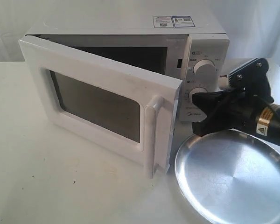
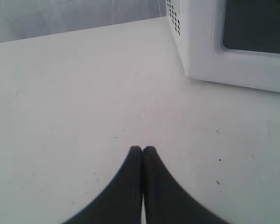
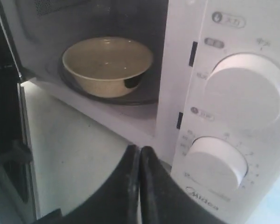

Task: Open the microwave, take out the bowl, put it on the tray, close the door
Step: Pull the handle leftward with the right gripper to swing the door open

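Note:
The white microwave (image 1: 203, 46) stands at the back with its door (image 1: 98, 100) swung partly open toward the front. Inside, the cream bowl (image 3: 107, 65) rests on the dark turntable. The silver tray (image 1: 233, 179) lies on the table at the front right. My right gripper (image 1: 198, 105) is shut and empty, hovering above the tray's far rim, in front of the lower dial (image 3: 217, 161); its closed tips (image 3: 140, 151) point at the cavity's front edge. My left gripper (image 2: 143, 150) is shut, empty, over bare table, to the left of the microwave (image 2: 200, 42).
The door's vertical handle (image 1: 154, 140) juts out close to the tray's left rim. White table surface (image 1: 46, 177) extends to the left and front of the microwave. A white curtain hangs behind.

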Robot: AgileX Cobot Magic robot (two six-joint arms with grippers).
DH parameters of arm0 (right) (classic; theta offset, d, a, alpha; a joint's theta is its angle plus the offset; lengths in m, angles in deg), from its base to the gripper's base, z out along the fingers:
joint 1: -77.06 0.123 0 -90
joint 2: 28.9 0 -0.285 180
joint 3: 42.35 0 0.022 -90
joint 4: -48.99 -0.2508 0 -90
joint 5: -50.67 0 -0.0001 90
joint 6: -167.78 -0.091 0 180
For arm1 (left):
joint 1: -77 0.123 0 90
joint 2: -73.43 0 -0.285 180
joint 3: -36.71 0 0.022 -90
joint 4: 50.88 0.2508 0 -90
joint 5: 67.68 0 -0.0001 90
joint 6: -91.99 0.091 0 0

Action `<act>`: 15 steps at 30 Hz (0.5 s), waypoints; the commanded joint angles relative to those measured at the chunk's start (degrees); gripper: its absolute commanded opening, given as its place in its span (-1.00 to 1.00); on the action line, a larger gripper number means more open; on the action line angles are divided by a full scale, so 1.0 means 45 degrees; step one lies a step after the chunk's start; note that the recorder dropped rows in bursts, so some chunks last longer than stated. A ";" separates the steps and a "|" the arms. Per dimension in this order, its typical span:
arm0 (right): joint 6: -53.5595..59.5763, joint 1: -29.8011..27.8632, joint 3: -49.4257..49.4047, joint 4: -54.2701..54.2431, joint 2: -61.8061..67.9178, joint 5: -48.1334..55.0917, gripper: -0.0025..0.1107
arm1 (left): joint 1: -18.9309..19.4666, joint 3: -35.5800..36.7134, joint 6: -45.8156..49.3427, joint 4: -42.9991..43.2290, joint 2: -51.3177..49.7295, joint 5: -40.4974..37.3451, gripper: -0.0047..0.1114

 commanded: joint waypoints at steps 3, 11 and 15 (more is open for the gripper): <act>-0.0310 0.0007 0.0072 0.3271 0.1911 -0.2804 -0.96 | -0.0011 0.0043 -0.0074 -0.0048 0.0026 0.0006 -0.92; -0.0576 0.0007 0.0072 0.6485 0.2088 -0.5168 -0.96 | -0.0011 0.0043 -0.0074 -0.0048 0.0026 0.0006 -0.92; -0.0603 0.0328 0.0072 0.4431 0.2088 -0.3328 -0.96 | -0.0011 0.0043 -0.0074 -0.0048 0.0026 0.0006 -0.92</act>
